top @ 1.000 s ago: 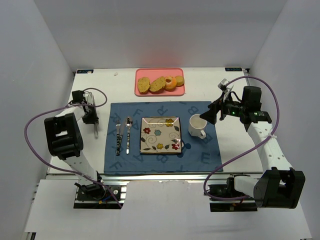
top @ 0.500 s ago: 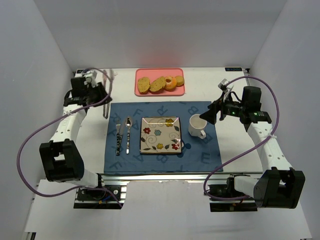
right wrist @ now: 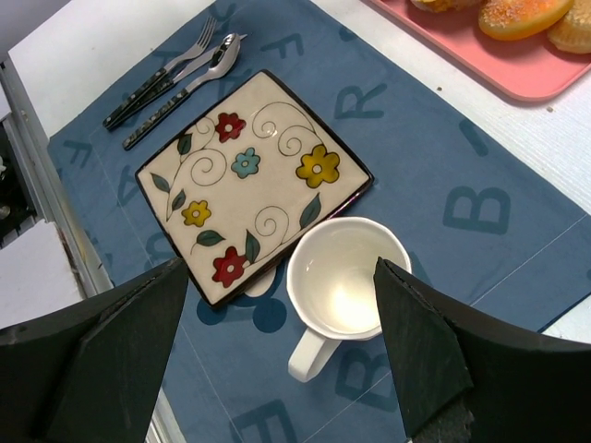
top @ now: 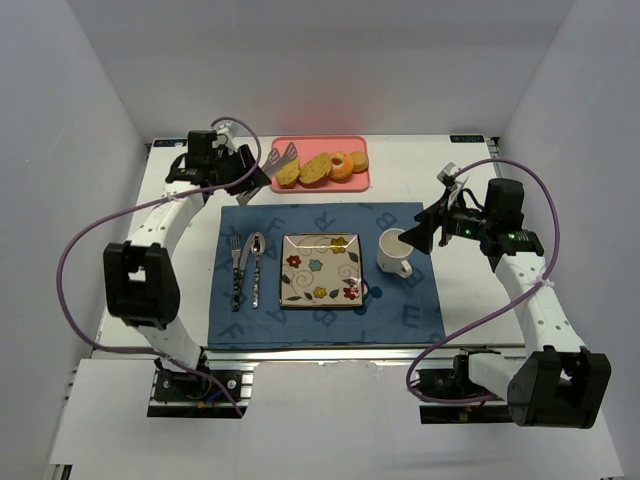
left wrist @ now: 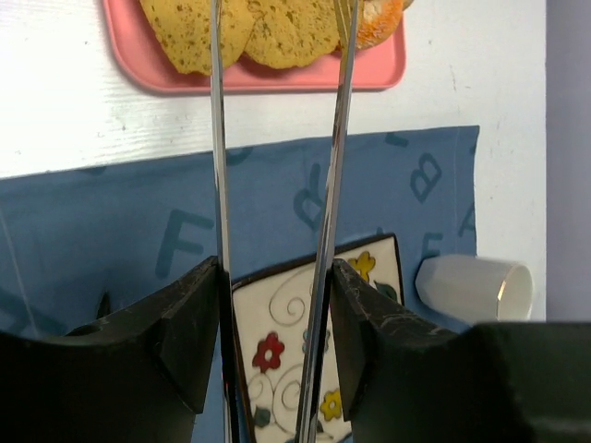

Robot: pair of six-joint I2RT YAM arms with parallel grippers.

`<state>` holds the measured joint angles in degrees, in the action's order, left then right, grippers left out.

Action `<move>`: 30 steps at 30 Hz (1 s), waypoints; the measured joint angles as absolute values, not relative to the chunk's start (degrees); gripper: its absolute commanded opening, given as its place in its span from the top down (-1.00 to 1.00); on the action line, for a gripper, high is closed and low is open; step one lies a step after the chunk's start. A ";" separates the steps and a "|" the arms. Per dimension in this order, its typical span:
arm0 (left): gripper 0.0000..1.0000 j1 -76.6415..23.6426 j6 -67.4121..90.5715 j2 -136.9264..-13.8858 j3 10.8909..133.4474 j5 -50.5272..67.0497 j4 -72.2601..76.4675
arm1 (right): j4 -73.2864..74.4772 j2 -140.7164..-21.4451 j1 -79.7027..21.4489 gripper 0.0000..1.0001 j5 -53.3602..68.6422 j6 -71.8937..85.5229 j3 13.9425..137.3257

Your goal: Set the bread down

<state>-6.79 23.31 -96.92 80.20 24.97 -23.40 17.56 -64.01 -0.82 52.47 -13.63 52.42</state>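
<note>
Two bread slices (top: pixel 302 170) and buns (top: pixel 349 163) lie on a pink tray (top: pixel 320 184) at the back. In the left wrist view the slices (left wrist: pixel 199 28) sit at the top. My left gripper (top: pixel 248 180) is part open, holding metal tongs (top: pixel 281 156); the tong arms (left wrist: pixel 332 166) stand apart, with their tips over the tray's bread. The square flowered plate (top: pixel 320 270) lies bare on the blue placemat (top: pixel 400 310). My right gripper (top: pixel 424 231) is open and empty, hovering just right of the white cup (top: pixel 395 251).
A fork (top: pixel 236 270) and a spoon (top: pixel 257 265) lie left of the plate. In the right wrist view my open gripper (right wrist: pixel 282 268) hangs over the cup (right wrist: pixel 346 281), the plate (right wrist: pixel 254 180) and the cutlery (right wrist: pixel 171 78). The table ends in white walls at the back and on both sides.
My left arm has swung from the table's left edge to the back and rightwards, carrying the tongs to the pink tray. The right arm has barely moved.
</note>
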 measured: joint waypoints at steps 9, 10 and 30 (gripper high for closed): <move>-0.15 -12.29 19.38 -113.27 98.72 18.50 -29.61 | 16.53 -63.57 -0.82 -0.74 52.64 -13.39 50.76; -0.15 -13.19 18.70 -114.52 100.38 17.06 -30.50 | 16.47 -63.57 -0.82 -0.75 52.64 -13.39 50.76; -0.10 -22.11 8.64 -117.84 105.69 -7.11 -38.85 | 15.88 -63.57 -0.82 -0.75 52.69 -12.40 50.72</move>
<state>-22.11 8.64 -117.84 105.69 -7.11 -38.85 15.88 -63.57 -0.82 52.69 -12.40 50.72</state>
